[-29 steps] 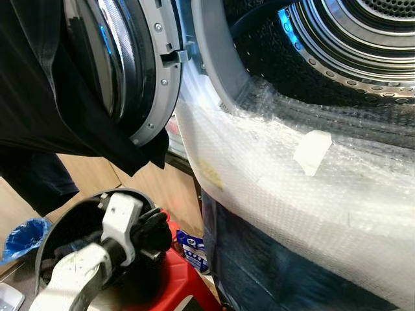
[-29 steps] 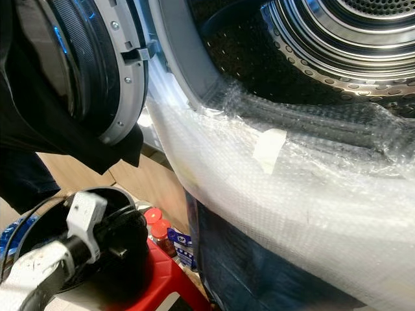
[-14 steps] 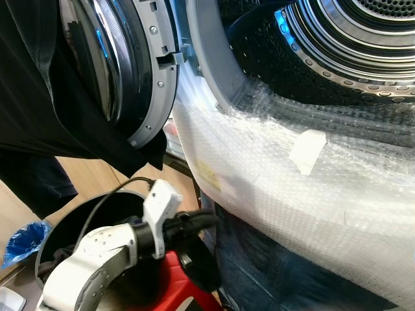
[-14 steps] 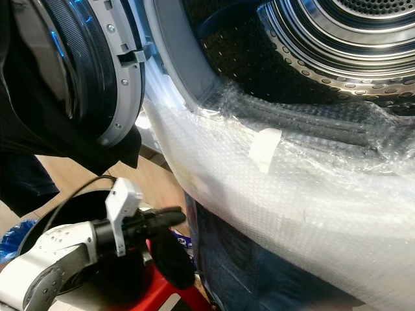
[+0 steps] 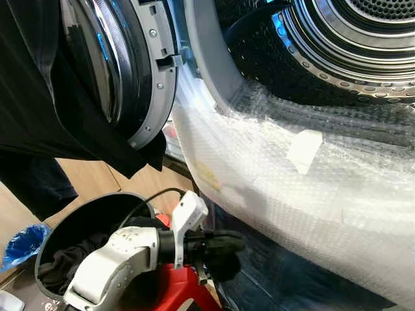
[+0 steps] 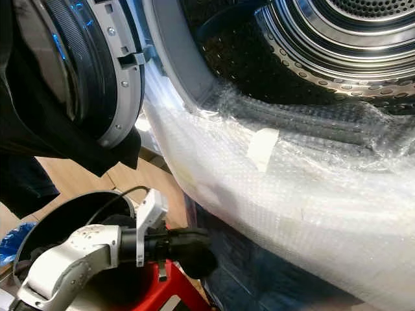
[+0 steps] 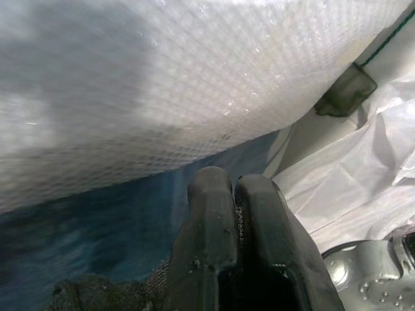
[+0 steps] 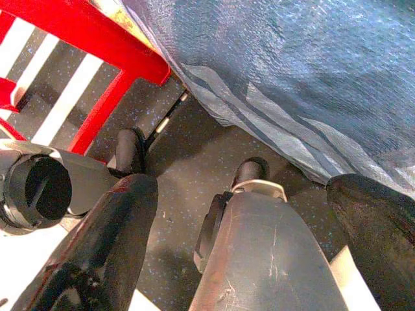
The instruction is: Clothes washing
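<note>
The washing machine's steel drum (image 5: 363, 39) stands open at the upper right, and its round door (image 5: 139, 78) is swung out to the left. Bubble wrap (image 5: 292, 175) covers the machine's front below the opening. A black bucket (image 5: 48, 243) at the lower left holds dark clothes (image 5: 71, 259). My left gripper (image 5: 233, 244) is stretched out past the bucket's rim towards the machine's front, shut on a small dark garment (image 5: 224, 264) that bunches under the fingers (image 7: 211, 214). In the right wrist view, my right gripper (image 8: 249, 194) hangs open over the floor.
A black garment (image 5: 39, 97) is draped over the door. A red stool (image 5: 178, 295) stands under my left arm. Blue sheeting (image 5: 292, 278) covers the machine's lower front. A blue bag (image 5: 23, 236) lies at the far left. A cable loops over the left wrist.
My left gripper has come up out of the bucket and swung right towards the machine's front, carrying the dark garment. The camera has shifted slightly.
</note>
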`<state>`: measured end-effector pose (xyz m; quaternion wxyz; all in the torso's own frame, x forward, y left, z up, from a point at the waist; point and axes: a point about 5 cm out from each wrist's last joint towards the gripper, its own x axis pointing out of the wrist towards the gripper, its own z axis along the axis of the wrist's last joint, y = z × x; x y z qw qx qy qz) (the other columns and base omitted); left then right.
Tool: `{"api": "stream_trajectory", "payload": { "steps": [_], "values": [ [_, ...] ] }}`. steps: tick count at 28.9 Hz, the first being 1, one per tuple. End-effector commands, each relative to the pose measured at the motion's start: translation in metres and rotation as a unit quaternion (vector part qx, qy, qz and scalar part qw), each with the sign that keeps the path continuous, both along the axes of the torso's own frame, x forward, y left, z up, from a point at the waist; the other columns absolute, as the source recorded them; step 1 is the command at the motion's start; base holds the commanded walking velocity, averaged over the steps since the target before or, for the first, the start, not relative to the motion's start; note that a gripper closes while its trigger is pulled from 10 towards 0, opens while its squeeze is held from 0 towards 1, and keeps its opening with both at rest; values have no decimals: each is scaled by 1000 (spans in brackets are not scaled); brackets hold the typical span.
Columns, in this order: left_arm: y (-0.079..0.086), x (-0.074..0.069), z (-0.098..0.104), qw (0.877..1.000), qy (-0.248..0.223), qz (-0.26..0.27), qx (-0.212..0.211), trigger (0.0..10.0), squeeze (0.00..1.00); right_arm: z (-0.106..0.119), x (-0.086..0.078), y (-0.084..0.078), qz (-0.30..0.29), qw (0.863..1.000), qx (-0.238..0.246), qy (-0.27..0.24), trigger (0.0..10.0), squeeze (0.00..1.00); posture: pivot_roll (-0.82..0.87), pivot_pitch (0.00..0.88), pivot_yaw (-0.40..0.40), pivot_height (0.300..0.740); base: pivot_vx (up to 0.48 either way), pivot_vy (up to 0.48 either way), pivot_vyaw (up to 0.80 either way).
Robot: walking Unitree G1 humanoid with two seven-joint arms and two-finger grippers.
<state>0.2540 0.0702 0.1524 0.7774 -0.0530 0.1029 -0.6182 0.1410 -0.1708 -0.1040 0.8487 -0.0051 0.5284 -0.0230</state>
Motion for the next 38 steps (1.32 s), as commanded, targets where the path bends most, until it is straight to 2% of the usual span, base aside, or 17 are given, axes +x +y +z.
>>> {"api": "stream_trajectory", "payload": {
  "steps": [1, 3, 6, 12, 16, 21, 23, 30, 33, 38],
  "values": [
    [-4, 4, 1, 1000, -16, -8, 7, 0, 0, -1, -1, 6, 5, 1000, 7, 5, 10000, 0, 86, 0, 150, 740, 0, 0, 0],
    [-10, 6, 1, 1000, -18, -11, 5, 0, 0, -1, -1, 6, 3, 1000, 8, 4, 10000, 0, 86, 0, 150, 740, 0, 0, 0],
    [-16, 12, -9, 999, -22, -17, 27, 0, 0, -1, -1, 6, -1, 1000, 10, 3, 10000, 0, 68, 0, 157, 740, 0, 0, 0],
    [-10, 18, -26, 997, -24, -5, 71, 0, 0, -1, -1, 6, -13, 1000, 12, 0, 10000, 0, 57, 0, 162, 740, 0, 0, 0],
    [2, 22, -50, 994, -2, 12, 113, 0, 0, -1, -3, 5, -17, 1000, 12, 3, 10000, 0, 62, 22, 167, 740, 0, 0, 0],
    [9, 24, -60, 990, -1, 12, 142, 0, 0, -2, -5, 2, -17, 1000, 9, 5, 10000, 0, 61, 22, 163, 740, 0, 0, 0],
    [14, 21, -78, 983, 6, 7, 181, 0, 0, -2, -5, -1, -23, 1000, 8, 3, 10000, 0, 50, 22, 161, 740, 0, 0, 0],
    [28, 18, -96, 980, 38, 48, 187, 0, 0, 0, -3, -9, -33, 999, 2, -5, 10000, 0, 41, 37, 153, 740, 0, 0, 0],
    [33, 10, -102, 979, 42, 41, 195, 0, 0, 1, -2, -14, -1, 1000, -5, -8, 10000, 0, 73, 36, 136, 740, 0, 0, 0],
    [33, 9, -102, 980, 45, 47, 188, 0, 0, 2, -1, -17, 8, 1000, -5, -14, 10000, 0, 87, 44, 122, 740, 0, 0, 0]
  ]
}}
